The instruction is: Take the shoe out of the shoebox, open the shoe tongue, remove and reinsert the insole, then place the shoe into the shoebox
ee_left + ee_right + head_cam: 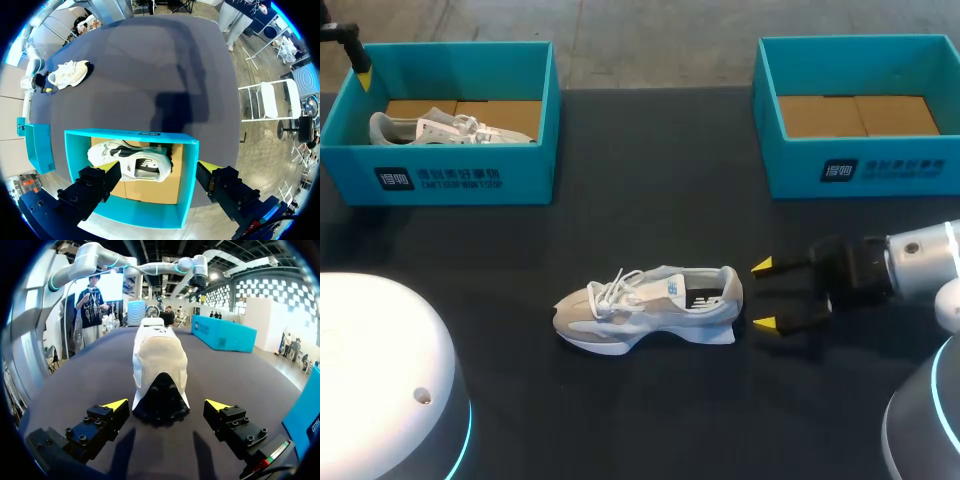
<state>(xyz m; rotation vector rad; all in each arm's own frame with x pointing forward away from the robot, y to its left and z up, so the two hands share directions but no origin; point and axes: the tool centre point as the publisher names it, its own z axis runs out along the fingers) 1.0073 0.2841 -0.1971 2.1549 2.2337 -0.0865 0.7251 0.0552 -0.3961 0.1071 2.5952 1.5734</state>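
the right tool (pixel 764 295), fingers wide apart, sits just behind the heel of the grey-and-white laced sneaker (pixel 645 308) lying mid dark tabletop (pixel 650 200), toe pointing away toward the left edge. the left tool (pixel 157 176), also wide, hovers over the far-left teal cardboard shoebox (pixel 460 182).

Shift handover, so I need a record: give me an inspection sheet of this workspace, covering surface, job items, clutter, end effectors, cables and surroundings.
Surface: dark table.
Job's things: a shoe stands on its sole mid-table, heel toward the right end effector; the left shoebox holds a second shoe; the right shoebox shows only its cardboard floor.
Clutter: nothing seen.
End effectors: right end effector open, just behind the shoe's heel, not touching it; left end effector open, above the left shoebox.
Cables: a dark cable runs along each gripper.
Surroundings: a hall with people and a white chair near the table.
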